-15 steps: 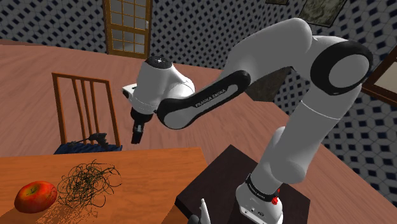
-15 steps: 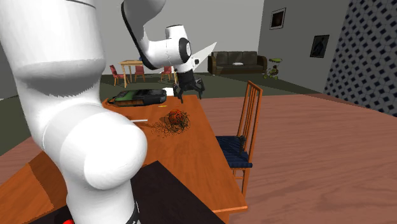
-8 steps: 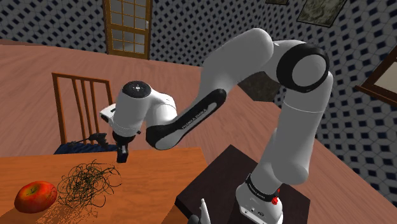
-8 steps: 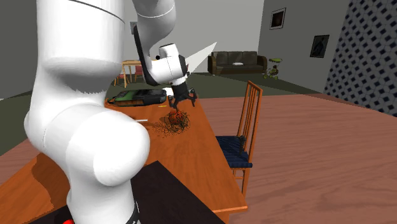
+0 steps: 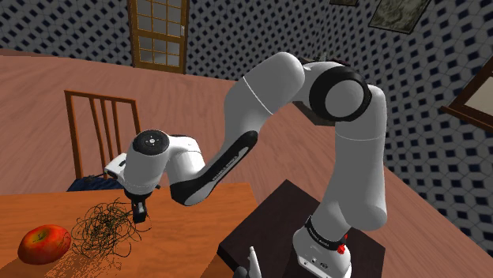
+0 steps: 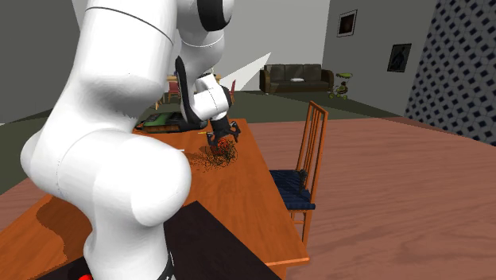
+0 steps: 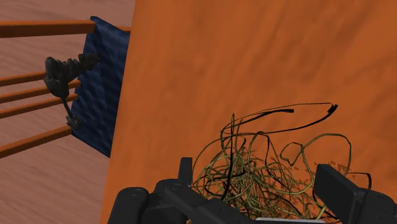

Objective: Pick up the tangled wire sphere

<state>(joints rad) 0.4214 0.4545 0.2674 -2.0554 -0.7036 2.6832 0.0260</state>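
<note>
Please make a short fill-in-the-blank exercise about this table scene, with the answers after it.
1. The hand at the wire sphere has its fingers ____.
2. The apple beside the wire sphere is coloured ____.
3. The chair's cushion is dark ____.
Answers: open; red; blue.

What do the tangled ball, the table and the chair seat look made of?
Tangled ball: thin wire, dark and olive strands in loose open loops. Table: probably wood, matte orange-brown with faint grain. Chair seat: seemingly blue fabric, going by its fine woven-looking texture.
</note>
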